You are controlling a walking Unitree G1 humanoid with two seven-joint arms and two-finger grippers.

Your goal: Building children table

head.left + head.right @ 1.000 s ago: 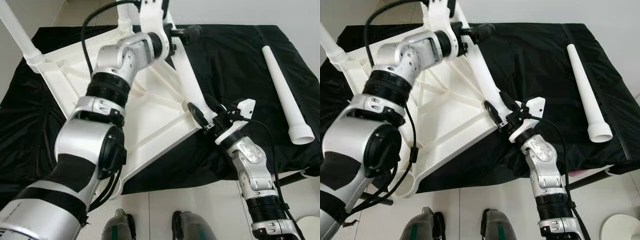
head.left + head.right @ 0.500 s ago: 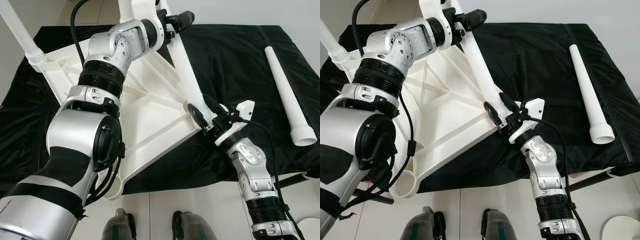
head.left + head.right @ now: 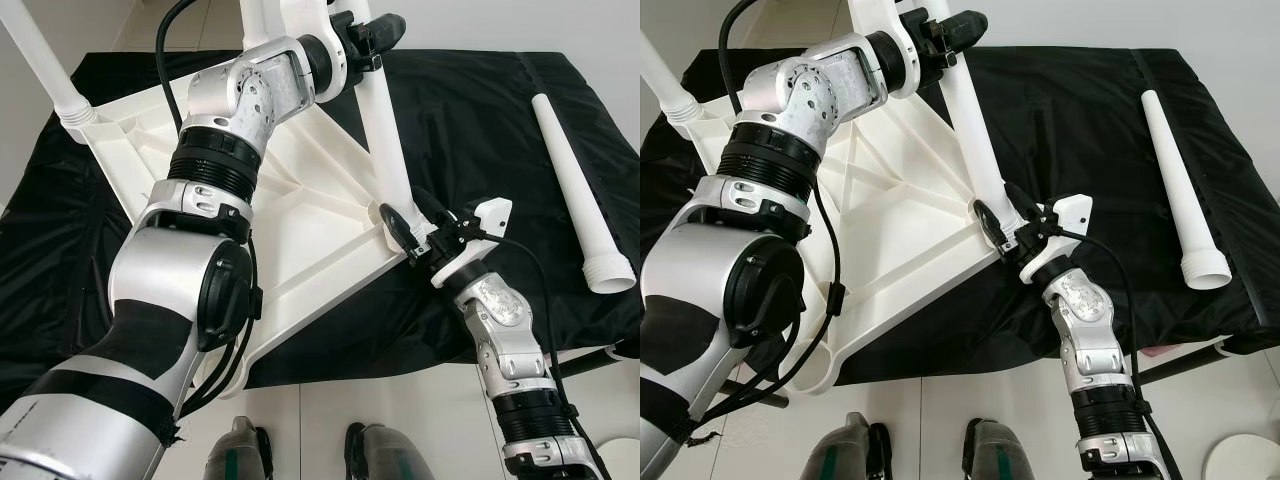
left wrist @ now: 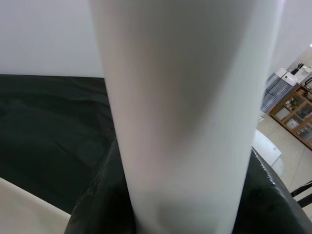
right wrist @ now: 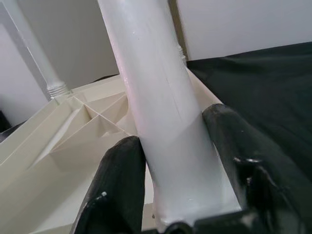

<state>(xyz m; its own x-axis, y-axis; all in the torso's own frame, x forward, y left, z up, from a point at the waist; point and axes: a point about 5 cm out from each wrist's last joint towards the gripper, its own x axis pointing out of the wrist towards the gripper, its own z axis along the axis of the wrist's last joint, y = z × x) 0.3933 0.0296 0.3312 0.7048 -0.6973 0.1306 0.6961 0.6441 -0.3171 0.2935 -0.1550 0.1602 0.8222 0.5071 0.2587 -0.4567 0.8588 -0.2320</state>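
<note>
While both tools grip one leg (image 3: 385,150), a spare leg (image 3: 575,185) lies apart

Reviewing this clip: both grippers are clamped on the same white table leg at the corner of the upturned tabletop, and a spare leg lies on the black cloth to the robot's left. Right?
Not quite. The spare leg lies on the black cloth to the robot's right, as the left eye view shows. The rest holds: the left gripper grips the table leg high up, and the right gripper grips it near the tabletop corner.

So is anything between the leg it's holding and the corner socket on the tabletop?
Nothing visible. Both the left gripper and right gripper clamp the leg, whose lower end already sits at the tabletop corner.
</note>
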